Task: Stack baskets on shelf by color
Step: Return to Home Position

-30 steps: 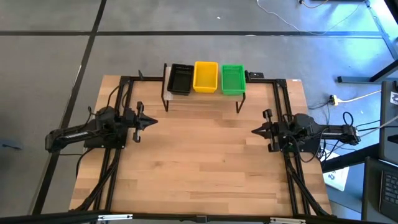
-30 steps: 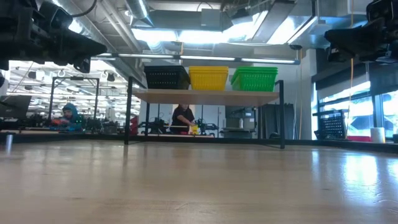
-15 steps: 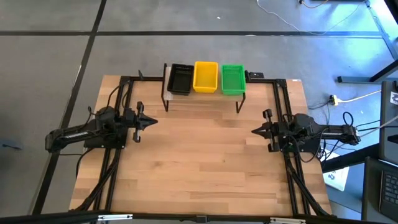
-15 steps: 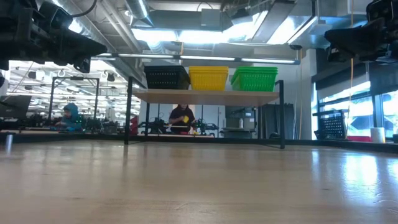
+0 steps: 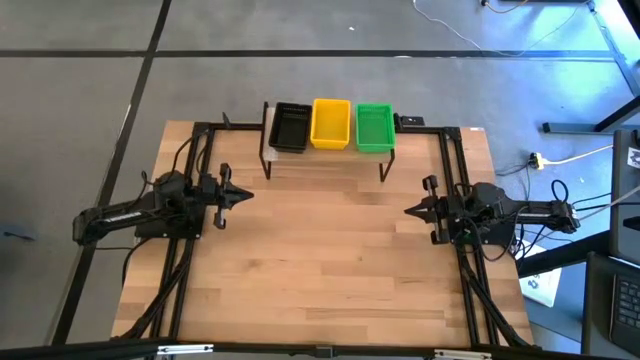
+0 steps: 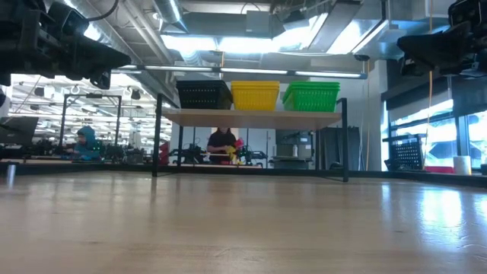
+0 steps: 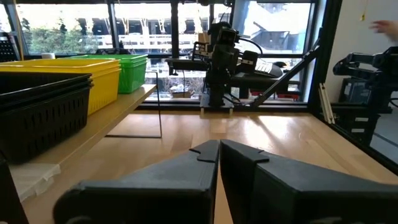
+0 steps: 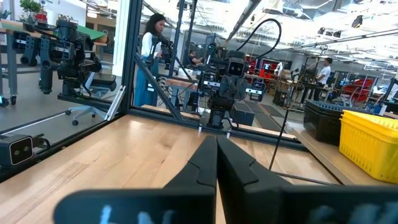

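Observation:
Three stacks of baskets rest by their bottoms on the shelf [image 5: 325, 160] at the table's far edge: black [image 5: 290, 126], yellow [image 5: 331, 122] and green [image 5: 375, 126], in that order from left to right. The low view shows the same row, black [image 6: 204, 95], yellow [image 6: 254, 96], green [image 6: 310, 97], on the plank [image 6: 251, 117]. My left gripper [image 5: 250, 194] hangs shut over the table's left side, my right gripper [image 5: 407, 210] shut over the right side. Both point toward the table's middle and hold nothing. The left wrist view shows the black [image 7: 37, 115], yellow [image 7: 81, 78] and green [image 7: 127, 70] stacks.
Black frame rails [image 5: 200, 150] run along the table's left, right and far edges. Bare wooden tabletop [image 5: 325, 260] lies between the arms and in front of the shelf. People [image 6: 222, 144] stand and sit in the room beyond the table.

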